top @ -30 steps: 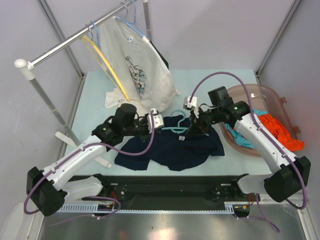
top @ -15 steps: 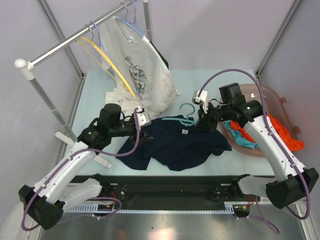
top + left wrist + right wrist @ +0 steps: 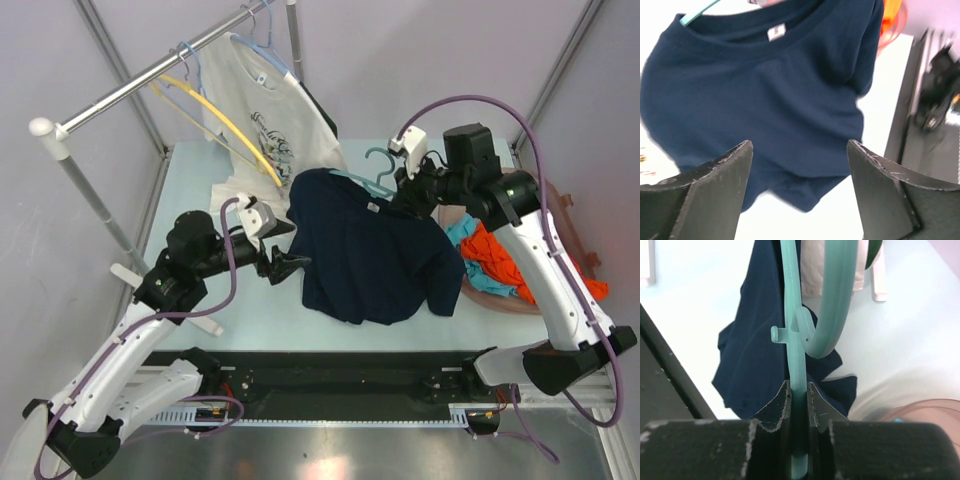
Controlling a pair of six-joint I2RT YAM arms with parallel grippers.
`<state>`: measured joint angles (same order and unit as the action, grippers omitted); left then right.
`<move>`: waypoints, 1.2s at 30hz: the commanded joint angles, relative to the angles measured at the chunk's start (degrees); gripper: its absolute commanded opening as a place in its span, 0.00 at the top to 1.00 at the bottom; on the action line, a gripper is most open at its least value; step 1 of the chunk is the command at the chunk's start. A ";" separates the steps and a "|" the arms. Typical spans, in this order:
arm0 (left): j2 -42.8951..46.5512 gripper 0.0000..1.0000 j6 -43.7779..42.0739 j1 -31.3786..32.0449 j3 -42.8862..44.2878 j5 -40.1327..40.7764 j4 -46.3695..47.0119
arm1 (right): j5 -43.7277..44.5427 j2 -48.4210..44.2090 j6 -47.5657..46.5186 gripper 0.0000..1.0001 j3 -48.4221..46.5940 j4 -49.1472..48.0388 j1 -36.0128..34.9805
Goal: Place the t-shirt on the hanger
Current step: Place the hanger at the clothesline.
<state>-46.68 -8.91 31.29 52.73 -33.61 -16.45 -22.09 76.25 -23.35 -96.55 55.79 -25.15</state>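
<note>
The t-shirt (image 3: 370,250) is hanging from the hanger (image 3: 378,178), which the right end effector (image 3: 407,194) is pinching above the bench (image 3: 190,190). The left end effector (image 3: 288,263) is hovering alongside, spread and empty. The job is looking nearly done.

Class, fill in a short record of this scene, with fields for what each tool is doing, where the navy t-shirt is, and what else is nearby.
Right tool: shut on one arm of the hanger, to the side of its hook
Left tool: open, empty, facing the t-shirt without touching it
T-shirt: hangs by its neck from the hanger, white label showing
Hem: cannot tell whether it touches the table
Nearby: white printed t-shirt and yellow hanger on the rail; orange garment in the basket
</note>
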 commanded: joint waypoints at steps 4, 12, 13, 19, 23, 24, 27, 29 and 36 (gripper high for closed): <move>-3.42 0.22 16.11 0.26 1.67 1.52 13.62 | 3.18 3.82 8.93 1.00 -7.23 -3.57 -5.60; -4.74 0.21 21.20 1.49 0.71 8.02 19.78 | 9.34 12.68 13.77 1.00 -19.36 -8.50 -8.69; -5.00 0.22 21.82 2.02 0.45 9.42 21.35 | 9.43 13.65 14.91 1.00 -20.77 -8.77 -8.78; -8.34 0.23 24.29 6.68 2.81 13.57 24.44 | 5.30 19.81 20.36 1.00 -27.90 -8.94 -8.87; -9.92 0.22 24.64 7.30 4.40 17.68 24.53 | 6.61 22.01 19.31 1.00 -30.97 -10.79 -9.92; -10.27 0.22 25.16 7.38 4.40 19.09 24.88 | 6.79 23.06 19.31 1.00 -31.67 -12.18 -9.83; -12.64 0.25 27.62 7.47 5.80 22.52 26.99 | 7.32 23.86 19.84 1.00 -33.26 -15.52 -10.10; -14.83 0.27 29.38 7.82 7.47 23.23 27.34 | 7.32 24.65 20.80 1.00 -34.22 -16.76 -10.36; -17.57 0.34 34.39 9.14 8.18 24.82 30.07 | 12.41 24.21 26.25 1.00 -31.07 -20.63 -12.90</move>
<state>-63.31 20.56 39.59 57.98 -10.79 9.93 -12.82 101.71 -1.91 -126.67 44.95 -36.40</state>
